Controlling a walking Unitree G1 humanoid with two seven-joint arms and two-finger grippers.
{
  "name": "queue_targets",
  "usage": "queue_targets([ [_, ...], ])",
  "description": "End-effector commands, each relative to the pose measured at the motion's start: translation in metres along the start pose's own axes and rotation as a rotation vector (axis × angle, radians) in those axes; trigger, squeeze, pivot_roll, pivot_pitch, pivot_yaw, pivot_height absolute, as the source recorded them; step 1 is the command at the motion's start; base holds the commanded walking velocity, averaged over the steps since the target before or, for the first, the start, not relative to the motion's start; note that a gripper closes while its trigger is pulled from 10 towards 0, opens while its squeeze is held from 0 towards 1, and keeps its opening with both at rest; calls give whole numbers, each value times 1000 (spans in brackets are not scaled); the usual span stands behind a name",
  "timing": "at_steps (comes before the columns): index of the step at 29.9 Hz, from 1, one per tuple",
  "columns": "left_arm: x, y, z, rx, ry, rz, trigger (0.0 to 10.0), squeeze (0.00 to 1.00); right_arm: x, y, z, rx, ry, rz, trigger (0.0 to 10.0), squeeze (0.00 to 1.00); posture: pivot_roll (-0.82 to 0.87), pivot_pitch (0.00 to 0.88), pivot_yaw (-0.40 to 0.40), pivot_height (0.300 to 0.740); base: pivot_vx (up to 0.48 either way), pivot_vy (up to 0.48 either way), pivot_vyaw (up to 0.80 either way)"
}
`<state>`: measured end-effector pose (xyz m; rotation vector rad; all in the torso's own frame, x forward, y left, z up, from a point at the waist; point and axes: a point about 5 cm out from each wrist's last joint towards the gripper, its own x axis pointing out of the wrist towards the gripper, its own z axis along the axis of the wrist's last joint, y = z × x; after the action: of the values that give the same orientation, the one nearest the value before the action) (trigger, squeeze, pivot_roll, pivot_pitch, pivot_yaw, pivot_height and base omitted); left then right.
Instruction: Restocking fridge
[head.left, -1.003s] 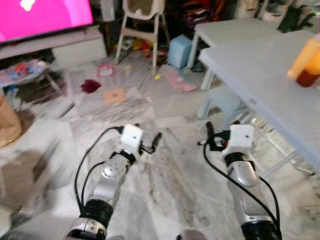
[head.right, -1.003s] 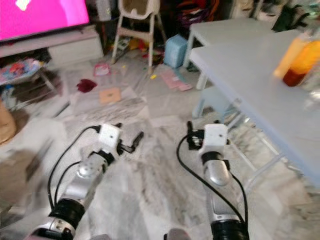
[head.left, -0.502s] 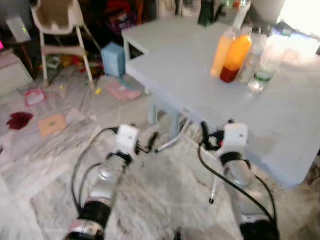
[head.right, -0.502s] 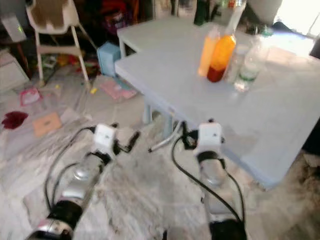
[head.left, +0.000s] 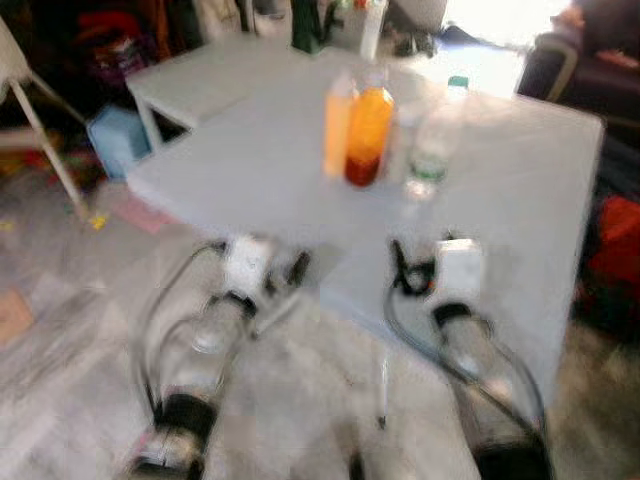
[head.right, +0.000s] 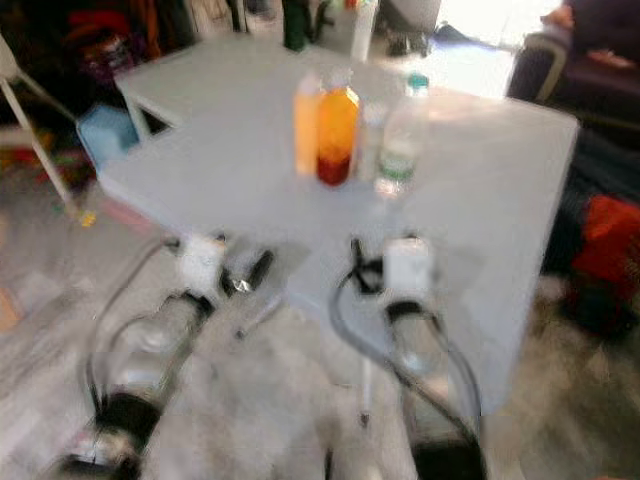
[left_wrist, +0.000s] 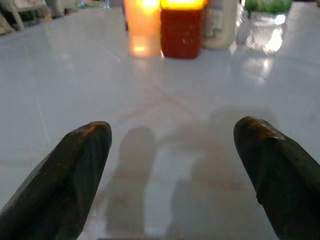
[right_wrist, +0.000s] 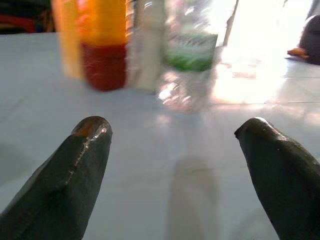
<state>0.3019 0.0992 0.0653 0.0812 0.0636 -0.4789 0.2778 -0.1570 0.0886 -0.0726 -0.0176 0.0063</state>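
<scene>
Several bottles stand together on a pale grey table (head.left: 240, 170): a pale orange bottle (head.left: 338, 135), an orange juice bottle with a dark red base (head.left: 368, 140), a white bottle (head.left: 405, 128) and a clear water bottle with a green label (head.left: 430, 150). My left gripper (head.left: 292, 270) is held low over the table's near edge, open and holding nothing. My right gripper (head.left: 400, 272) is beside it, also open with nothing in it. In the right wrist view the juice bottle (right_wrist: 104, 45) and water bottle (right_wrist: 190, 60) stand a short way beyond the fingertips (right_wrist: 82, 165).
A second grey table (head.left: 210, 75) joins at the back left, with a dark green bottle (head.left: 305, 25) beyond it. A blue box (head.left: 115, 140) lies on the floor at left. A person sits on a dark sofa (head.left: 590, 50) at back right, above a red object (head.left: 612, 250).
The whole view has swung and closed in on the table. The bottles now stand straight ahead, and both grippers hang over the table's near edge instead of the floor.
</scene>
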Motion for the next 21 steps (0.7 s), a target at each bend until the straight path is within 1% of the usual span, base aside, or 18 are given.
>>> queue_targets([
  [1,-5,10,-2,10,12,31,10000,0,1,9,4,13,-21,20,10000,0,-92,0,15,740,0,0,0],
  [4,-4,13,3,-3,-18,54,10000,0,2,10,8,-45,-50,33,10000,0,-94,0,15,740,0,0,0],
  [6,-3,18,10,-31,-58,93,10000,0,3,8,13,-72,-77,24,10000,0,-95,0,16,740,0,0,0],
  [7,-3,18,10,-31,-58,93,10000,0,3,8,13,-72,-77,24,10000,0,-95,0,16,740,0,0,0],
  [8,-3,21,15,-51,-84,118,10000,0,5,2,16,-66,-82,-8,10000,0,-97,0,16,740,0,0,0],
  [10,-2,22,16,-57,-91,126,10000,0,6,0,16,-63,-82,-18,10000,0,-97,0,16,740,0,0,0],
  [11,-2,24,20,-83,-114,139,10000,0,7,-4,16,-63,-79,-35,10000,0,-98,0,18,740,0,0,0],
  [14,-2,25,21,-87,-118,141,10000,0,8,-8,16,-65,-75,-48,10000,0,-97,0,19,740,0,0,0],
  [17,-4,26,22,-103,-125,120,10000,0,6,-8,15,-78,-75,-36,10000,0,-100,0,20,740,0,0,-800],
  [19,-4,26,22,-103,-127,120,10000,0,5,-6,14,-73,-75,-29,10000,0,-100,0,19,740,352,0,-800],
  [21,-3,26,21,-114,-115,132,10000,0,4,-2,15,-85,-81,-15,10000,0,-103,0,19,740,345,334,0],
])
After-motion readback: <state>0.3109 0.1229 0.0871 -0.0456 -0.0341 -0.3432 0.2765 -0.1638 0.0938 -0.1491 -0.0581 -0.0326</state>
